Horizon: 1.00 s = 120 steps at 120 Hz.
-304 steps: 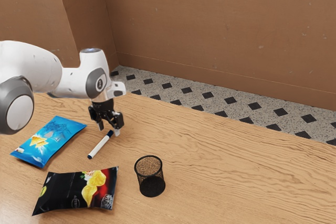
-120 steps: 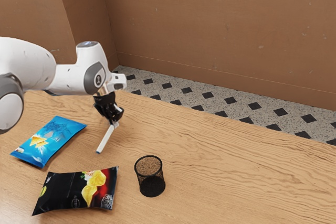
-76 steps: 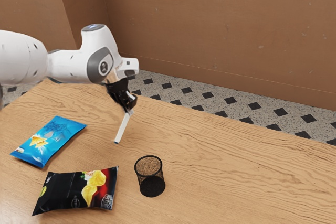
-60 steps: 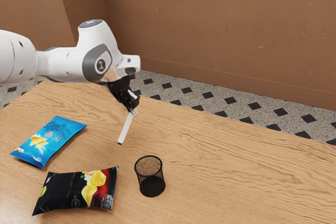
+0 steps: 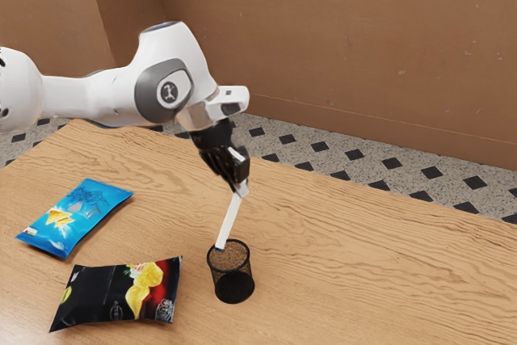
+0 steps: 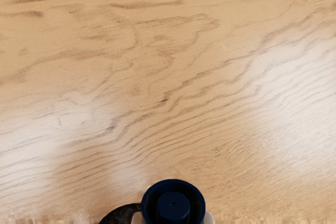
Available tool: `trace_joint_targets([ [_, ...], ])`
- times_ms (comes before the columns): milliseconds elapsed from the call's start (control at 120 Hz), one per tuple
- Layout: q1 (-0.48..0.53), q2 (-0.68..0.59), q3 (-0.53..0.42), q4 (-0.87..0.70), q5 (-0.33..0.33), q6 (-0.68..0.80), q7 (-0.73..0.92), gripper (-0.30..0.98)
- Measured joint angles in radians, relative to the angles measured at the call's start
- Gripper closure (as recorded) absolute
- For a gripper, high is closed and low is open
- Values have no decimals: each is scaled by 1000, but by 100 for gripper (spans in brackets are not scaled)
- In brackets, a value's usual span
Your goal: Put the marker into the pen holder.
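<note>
The black two-finger claw (image 5: 241, 191) is clamped on the white marker with dark blue ends (image 5: 229, 219), its fingers pressed to either side near the upper end. The marker hangs down from my grip, its long axis tilted, the lower end swung toward the exterior view's left. That low tip appears at the rim of the round black mesh pen holder (image 5: 249, 275); I can't tell whether it is inside the mouth or just above it. I judge I'm at the lining-up step: bring the marker more upright, centre the tip, then lower. Let go too soon and it could catch the rim or tip the holder. Farther out on the wooden bench (image 5: 347, 280) lie the black crisp bag (image 5: 101, 292) and the blue crisp bag (image 5: 85, 208), both well apart from my path.
</note>
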<state>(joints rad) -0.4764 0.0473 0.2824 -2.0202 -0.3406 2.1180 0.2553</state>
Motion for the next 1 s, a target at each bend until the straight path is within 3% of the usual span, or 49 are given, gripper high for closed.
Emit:
trace_joint_targets([
  [508, 9, 47, -26, -22, -14, 37, -95, 71],
  [1000, -4, 24, -63, -55, 80, 130, -136, 71],
])
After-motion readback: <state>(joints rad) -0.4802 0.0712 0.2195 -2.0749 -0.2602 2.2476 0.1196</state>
